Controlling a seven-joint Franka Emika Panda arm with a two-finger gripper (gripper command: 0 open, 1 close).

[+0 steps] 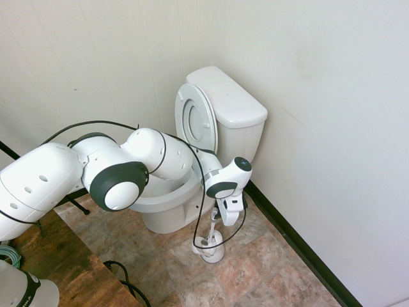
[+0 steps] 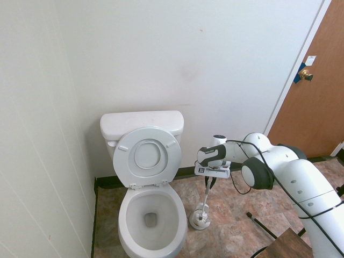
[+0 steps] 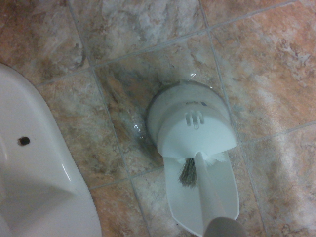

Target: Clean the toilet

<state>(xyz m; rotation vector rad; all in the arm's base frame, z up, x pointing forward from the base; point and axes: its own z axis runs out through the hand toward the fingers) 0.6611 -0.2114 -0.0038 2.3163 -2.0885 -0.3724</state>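
White ceramic toilet (image 2: 150,215) sits against the back wall, seat and lid (image 2: 148,156) raised against the tank (image 2: 141,123). Beside its base, the gripper (image 2: 209,180) points steeply down, fingers clamped on the toilet brush handle (image 2: 205,198), bristles (image 3: 187,173) at the mouth of the white holder (image 3: 190,123) on the tile floor (image 3: 276,59).

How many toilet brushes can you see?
1. The toilet brush stands in its holder on the floor beside the toilet, handle in the end effector. None hidden that I can tell.
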